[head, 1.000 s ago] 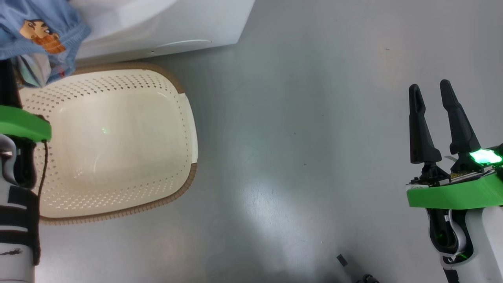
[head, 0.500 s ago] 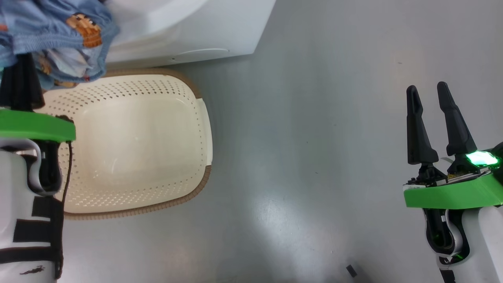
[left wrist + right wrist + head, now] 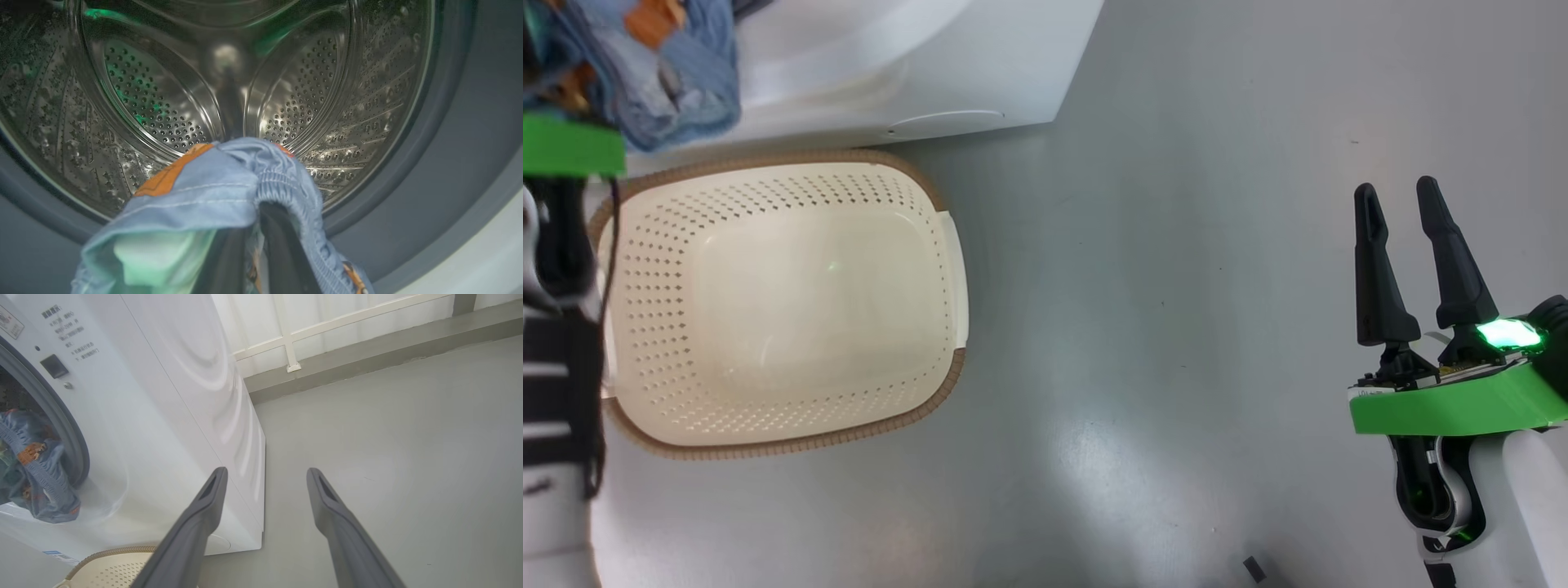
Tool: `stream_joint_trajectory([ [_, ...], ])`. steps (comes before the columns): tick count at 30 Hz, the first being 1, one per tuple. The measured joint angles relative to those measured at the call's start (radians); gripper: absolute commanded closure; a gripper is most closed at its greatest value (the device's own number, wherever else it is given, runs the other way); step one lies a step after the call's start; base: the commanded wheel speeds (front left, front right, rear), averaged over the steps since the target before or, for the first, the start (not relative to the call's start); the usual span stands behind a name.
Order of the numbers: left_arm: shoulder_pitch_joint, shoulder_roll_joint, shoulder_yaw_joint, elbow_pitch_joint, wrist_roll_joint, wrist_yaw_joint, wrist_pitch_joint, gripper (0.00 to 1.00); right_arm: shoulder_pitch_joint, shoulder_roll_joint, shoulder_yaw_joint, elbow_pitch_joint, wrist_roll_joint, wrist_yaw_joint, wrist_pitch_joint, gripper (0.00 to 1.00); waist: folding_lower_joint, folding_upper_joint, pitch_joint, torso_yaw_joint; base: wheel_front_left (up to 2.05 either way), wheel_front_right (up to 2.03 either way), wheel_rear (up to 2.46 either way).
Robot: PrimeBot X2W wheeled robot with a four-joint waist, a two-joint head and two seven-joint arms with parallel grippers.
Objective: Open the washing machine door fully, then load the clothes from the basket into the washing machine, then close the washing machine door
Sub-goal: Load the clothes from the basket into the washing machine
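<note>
Against the steel drum (image 3: 163, 102), clothes (image 3: 212, 192) are gripped by the left tool (image 3: 255, 228) for loading; release inside is needed; right tool (image 3: 1396, 189) spread wide.

Nothing really readable here. The washing machine (image 3: 163, 396) has a few lines of small grey print (image 3: 63, 332) on its front, too blurry to make out.
</note>
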Motion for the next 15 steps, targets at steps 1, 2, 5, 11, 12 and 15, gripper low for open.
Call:
stream_joint_trajectory([
  [1,-0.023,0.003,-0.007,0.013,0.001,0.0,0.0,1.0,0.0,0.001,0.0,0.001,0.0,0.0,0.0,0.0,0.0,0.0,0.0,-0.002,0.0,0.0,0.0],
  [2,-0.045,0.007,-0.015,0.031,0.003,0.0,0.0,1.0,0.0,0.001,0.0,0.001,0.0,0.0,0.0,0.0,0.0,0.0,0.0,-0.005,0.0,0.0,0.0],
  [5,-0.115,0.012,-0.03,0.125,0.01,0.0,0.0,1.0,0.0,0.002,0.002,0.002,0.0,0.0,0.0,0.0,0.0,0.0,0.0,-0.012,0.0,0.0,0.0],
  [11,-0.282,0.027,-0.063,0.363,0.009,0.0,0.005,1.0,0.0,0.011,0.009,0.002,0.003,0.0,0.0,0.0,0.0,0.0,0.005,-0.029,0.0,0.0,0.0],
  [12,-0.31,0.029,-0.075,0.395,0.011,0.0,0.01,1.0,0.0,0.011,0.01,0.002,0.006,0.0,0.0,0.0,0.0,0.0,0.006,-0.033,0.0,0.0,0.0],
  [15,-0.388,0.035,-0.099,0.484,0.024,0.0,0.018,1.0,0.0,0.012,0.013,0.002,0.008,0.0,0.0,0.0,0.0,0.0,0.01,-0.043,0.0,0.0,0.0],
])
